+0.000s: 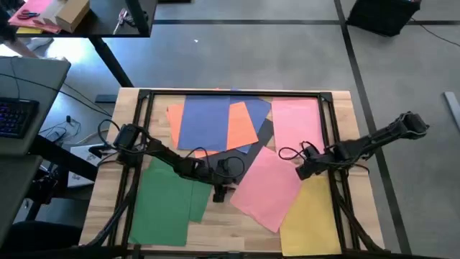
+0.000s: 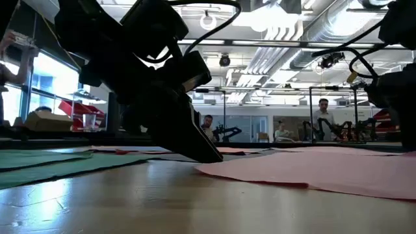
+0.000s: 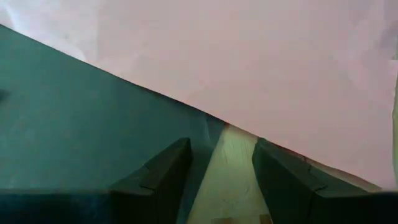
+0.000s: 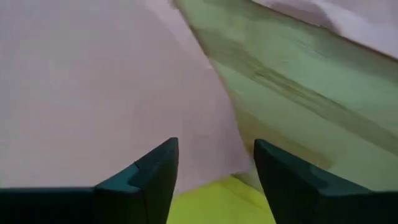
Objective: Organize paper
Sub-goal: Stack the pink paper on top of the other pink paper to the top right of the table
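Note:
Coloured sheets of paper lie flat over the wooden table. Green sheets (image 1: 169,205) are at the near left, with a tilted pink sheet (image 1: 269,191) in the middle. A yellow sheet (image 1: 313,216) is at the near right, and blue (image 1: 205,122), orange (image 1: 241,126), dark grey (image 1: 266,133) and a second pink sheet (image 1: 298,122) lie at the back. My left gripper (image 3: 221,174) stands open, low over the bare wood between the green sheet (image 3: 74,112) and the tilted pink sheet (image 3: 249,62). My right gripper (image 4: 214,174) is open over that pink sheet's right corner (image 4: 205,155), where it overlaps the yellow sheet (image 4: 211,202). My left gripper points down and forward, its fingertips (image 2: 211,155) down at the tabletop beside the tilted pink sheet's left edge (image 2: 221,170). Whether they touch the wood or a sheet, I cannot tell.
A black frame (image 1: 230,93) runs around the table's far edge and sides, and cables trail from both arms. A desk with a keyboard (image 1: 14,115) stands off the table's left. People (image 2: 323,114) show in the room behind. Bare wood (image 1: 223,230) lies at the near middle.

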`<action>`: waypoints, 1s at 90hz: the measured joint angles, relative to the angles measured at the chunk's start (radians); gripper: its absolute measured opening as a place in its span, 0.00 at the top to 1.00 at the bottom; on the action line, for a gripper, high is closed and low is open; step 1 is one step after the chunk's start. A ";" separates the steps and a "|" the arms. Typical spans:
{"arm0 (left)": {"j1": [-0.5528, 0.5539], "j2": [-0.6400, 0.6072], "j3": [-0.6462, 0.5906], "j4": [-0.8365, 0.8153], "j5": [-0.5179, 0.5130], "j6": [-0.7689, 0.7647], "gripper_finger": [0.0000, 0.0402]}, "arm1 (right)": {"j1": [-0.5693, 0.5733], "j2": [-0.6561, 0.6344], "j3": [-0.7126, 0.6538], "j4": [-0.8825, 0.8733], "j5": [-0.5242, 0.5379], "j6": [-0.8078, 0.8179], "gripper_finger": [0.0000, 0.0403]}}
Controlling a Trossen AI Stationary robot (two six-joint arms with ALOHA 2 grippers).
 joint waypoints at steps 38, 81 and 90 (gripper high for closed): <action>0.000 0.001 -0.001 0.003 -0.003 0.001 0.58 | 0.000 0.000 0.025 0.053 0.020 -0.068 0.99; 0.001 -0.079 -0.005 -0.026 -0.008 0.046 0.58 | -0.051 0.066 0.526 -0.533 0.342 -0.214 1.00; 0.001 -0.085 -0.003 -0.018 -0.009 0.060 0.58 | -0.118 0.092 0.589 -0.590 0.406 -0.289 1.00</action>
